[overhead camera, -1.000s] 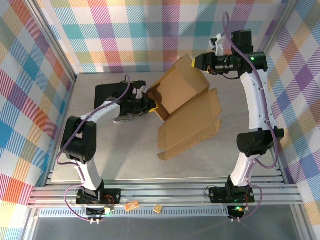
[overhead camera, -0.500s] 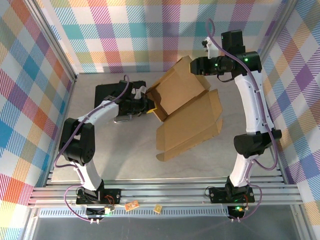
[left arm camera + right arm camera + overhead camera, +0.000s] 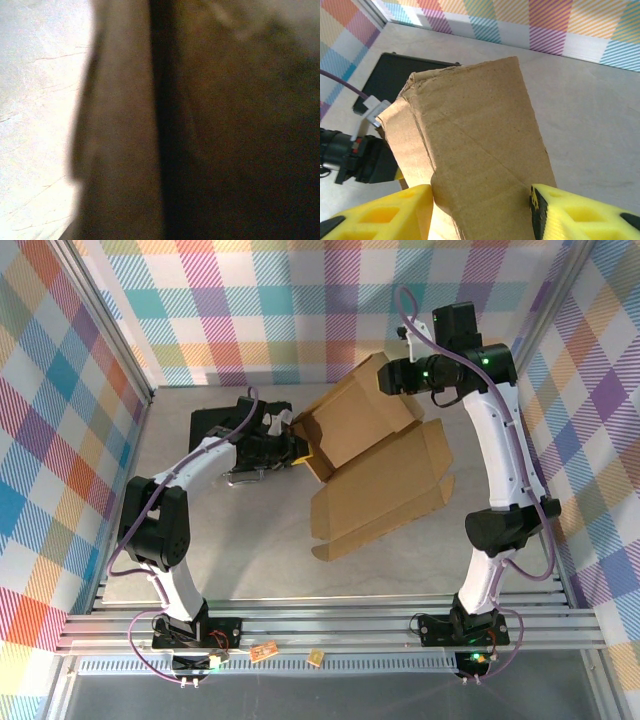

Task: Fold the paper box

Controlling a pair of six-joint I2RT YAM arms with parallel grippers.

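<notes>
The paper box [image 3: 375, 475] is a brown cardboard sheet lying mid-table, its far half raised into a slanted panel with folded sides. My right gripper [image 3: 385, 377] is at the panel's top flap. In the right wrist view that flap [image 3: 480, 145] stands between the wide-apart yellow fingers [image 3: 395, 210], its edges close to both pads; the gripper [image 3: 480, 200] is open. My left gripper [image 3: 300, 448] meets the box's left corner, and its yellow fingertips show at the cardboard's edge. The left wrist view is dark, blurred cardboard [image 3: 120, 150] close to the lens.
A black rectangular case [image 3: 215, 425] lies flat at the back left, under my left arm; it appears in the right wrist view as the black case [image 3: 400, 75]. Plaid walls close the table on three sides. A metal rail runs along the near edge.
My right gripper has moved slightly lower onto the raised flap. The right edge of the box's flat near panel has shifted a little to the right. The left arm has held still.
</notes>
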